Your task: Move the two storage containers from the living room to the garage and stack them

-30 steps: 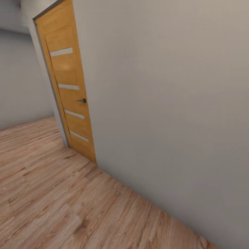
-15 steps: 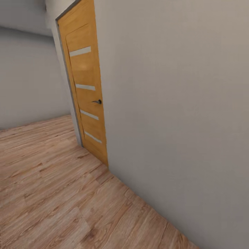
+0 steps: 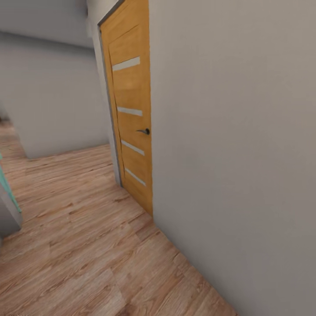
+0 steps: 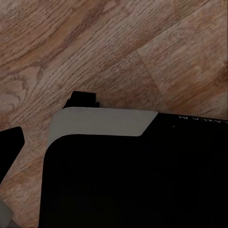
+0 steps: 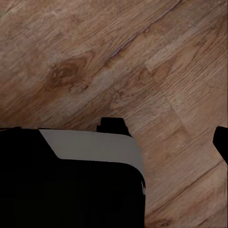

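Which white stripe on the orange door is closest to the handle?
The second stripe from the top on the orange door. It sits just above the dark handle; the other three lie farther away.

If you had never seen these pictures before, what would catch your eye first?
The honey-coloured wooden door with four pale horizontal strips stands out, set in the plain grey-white wall, with its dark lever handle on the edge nearer the camera. Below runs the light wood plank floor, with a teal-edged object at the head view's left edge.
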`<state>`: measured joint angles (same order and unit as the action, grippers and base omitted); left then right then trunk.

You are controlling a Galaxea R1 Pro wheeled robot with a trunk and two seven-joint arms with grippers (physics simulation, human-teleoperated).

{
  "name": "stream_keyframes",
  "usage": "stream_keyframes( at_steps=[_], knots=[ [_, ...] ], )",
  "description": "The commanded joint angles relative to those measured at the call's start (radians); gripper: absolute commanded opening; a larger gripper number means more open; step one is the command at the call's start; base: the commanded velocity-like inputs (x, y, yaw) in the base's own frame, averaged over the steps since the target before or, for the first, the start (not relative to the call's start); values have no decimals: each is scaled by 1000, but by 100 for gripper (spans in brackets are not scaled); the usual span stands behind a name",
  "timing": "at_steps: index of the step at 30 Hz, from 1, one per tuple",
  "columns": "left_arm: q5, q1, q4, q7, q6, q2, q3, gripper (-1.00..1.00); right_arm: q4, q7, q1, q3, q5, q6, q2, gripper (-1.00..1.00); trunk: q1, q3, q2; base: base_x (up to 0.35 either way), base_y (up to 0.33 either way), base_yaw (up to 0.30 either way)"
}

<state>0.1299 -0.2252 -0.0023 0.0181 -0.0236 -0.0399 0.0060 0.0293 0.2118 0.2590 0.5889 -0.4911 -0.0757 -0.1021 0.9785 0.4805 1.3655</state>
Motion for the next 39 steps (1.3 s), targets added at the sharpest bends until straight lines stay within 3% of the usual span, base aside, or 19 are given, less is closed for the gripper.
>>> stream_keyframes(
  at_steps=[1, 6, 39],
  knots=[
    [8, 0, 1, 2, -2, 0, 0, 100, 3, 1, -1, 9, 4, -6, -1, 100, 1, 1, 0, 297, 0, 279],
    [8, 0, 1, 2, -2, 1, 0, 100, 3, 1, -4, 9, 42, -8, -2, 100, 1, 1, 0, 296, 0, 279],
    [8, 0, 1, 2, -2, 2, 0, 100, 3, 3, -4, 9, 44, -11, -2, 100, 1, 1, 0, 293, 0, 279]
  ],
)
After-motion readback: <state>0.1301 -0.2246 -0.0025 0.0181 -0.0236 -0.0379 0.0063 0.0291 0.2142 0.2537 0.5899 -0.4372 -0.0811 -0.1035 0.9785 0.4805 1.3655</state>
